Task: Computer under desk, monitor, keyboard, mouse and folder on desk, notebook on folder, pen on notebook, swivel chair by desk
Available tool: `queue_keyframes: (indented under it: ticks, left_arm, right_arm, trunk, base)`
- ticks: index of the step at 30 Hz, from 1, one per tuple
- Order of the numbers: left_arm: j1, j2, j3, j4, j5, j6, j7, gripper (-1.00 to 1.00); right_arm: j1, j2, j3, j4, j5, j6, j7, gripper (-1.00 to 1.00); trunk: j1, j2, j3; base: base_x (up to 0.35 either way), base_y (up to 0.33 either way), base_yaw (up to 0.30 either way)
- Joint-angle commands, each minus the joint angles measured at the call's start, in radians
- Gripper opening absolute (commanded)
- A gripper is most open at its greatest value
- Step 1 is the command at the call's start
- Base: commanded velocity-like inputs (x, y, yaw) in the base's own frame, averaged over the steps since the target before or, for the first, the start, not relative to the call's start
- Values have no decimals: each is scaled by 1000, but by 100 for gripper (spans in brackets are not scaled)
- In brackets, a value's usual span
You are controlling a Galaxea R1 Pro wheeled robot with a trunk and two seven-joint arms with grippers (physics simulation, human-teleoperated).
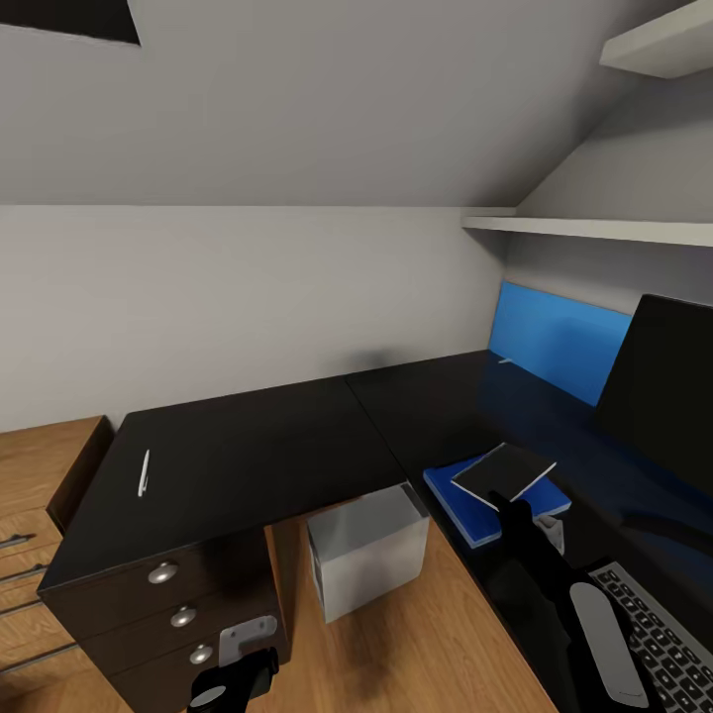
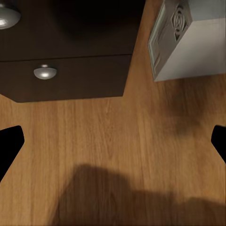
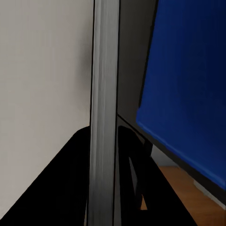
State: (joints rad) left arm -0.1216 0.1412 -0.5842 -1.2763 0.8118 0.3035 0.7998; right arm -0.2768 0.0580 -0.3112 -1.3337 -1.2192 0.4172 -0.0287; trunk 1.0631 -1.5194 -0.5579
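Right gripper (image 1: 512, 507) closed on the edge of the notebook (image 1: 503, 472), holding it tilted just above the blue folder (image 1: 473, 507) on the black desk (image 1: 267, 456). Up close, notebook edge (image 3: 103, 113) clamped between dark fingers. Keyboard (image 1: 662, 634) near the right arm, monitor (image 1: 665, 386) behind it. Pen (image 1: 144, 472) well apart on the desk's left wing. Computer (image 1: 368, 550) on the floor under the desk, beside the drawers (image 1: 178, 614). Left gripper (image 1: 235, 683) low near the drawers, fingers (image 2: 9, 143) spread wide, empty.
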Motion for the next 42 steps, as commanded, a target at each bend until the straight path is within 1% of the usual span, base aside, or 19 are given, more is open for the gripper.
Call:
queue_keyframes:
  ticks: [1, 6, 8, 10, 13, 22, 28, 30, 31, 37, 38, 41, 42]
  left_arm:
    - [-1, 1, -2, -2, 3, 3, 7, 100]
    - [-1, 1, -5, -2, 4, -11, 7, 100]
    - [-1, 1, -17, -2, 4, -23, 7, 100]
    - [-1, 2, -41, -2, 3, -34, 7, 100]
    - [-1, 1, -57, -2, 3, -40, 7, 100]
    - [-1, 2, -61, -2, 3, -41, 7, 100]
    - [-1, 3, -55, -4, 3, -43, 8, 100]
    - [-1, 3, -54, -6, 3, -54, 8, 100]
    - [-1, 3, -54, -6, 3, -61, 8, 100]
    - [-1, 4, -51, -7, 3, -163, 8, 100]
    - [-1, 4, -53, -7, 3, -191, 7, 100]
    - [-1, 4, -56, -8, 4, -221, 7, 100]
    - [-1, 3, -58, -9, 4, -231, 8, 100]
  right_arm:
    - [-1, 1, -4, -1, -9, 6, -1, -100]
    - [-1, 0, -4, 0, -8, 6, -7, -100]
    - [-1, 0, -5, 0, -8, 6, -14, -100]
    - [-1, 0, -5, 1, -8, 6, -21, -100]
    - [-1, 0, -5, 1, -8, 4, -39, -100]
    - [-1, 2, -5, 1, -8, 3, -62, -100]
    - [-1, 3, -5, 2, -8, 3, -67, -100]
    - [-1, 2, -5, 2, -8, 3, -69, -100]
    - [-1, 2, -5, 2, -8, 3, -69, -100]
    - [-1, 3, -5, 2, -8, 3, -71, -100]
    - [-1, 3, -5, 2, -8, 3, -71, -100]
    - [-1, 3, -5, 2, -8, 3, -71, -100]
    - [-1, 2, -5, 2, -8, 3, -71, -100]
  trunk:
    - [0, -1, -1]
    - [0, -1, -1]
    - [0, -1, -1]
    - [0, -1, -1]
    - [0, -1, -1]
    - [0, -1, -1]
    - [0, -1, -1]
    - [0, -1, -1]
    - [0, -1, -1]
    - [0, -1, -1]
    - [0, -1, -1]
    - [0, -1, -1]
    - [4, -8, -4]
  base:
    - [186, 0, 0]
    - [193, 0, 0]
    - [81, 0, 0]
    - [38, 0, 0]
    - [13, 0, 0]
    - [2, 0, 0]
    - [0, 0, 0]
    - [0, 0, 0]
    - [0, 0, 0]
    - [0, 0, 0]
    - [0, 0, 0]
    - [0, 0, 0]
    - [0, 0, 0]
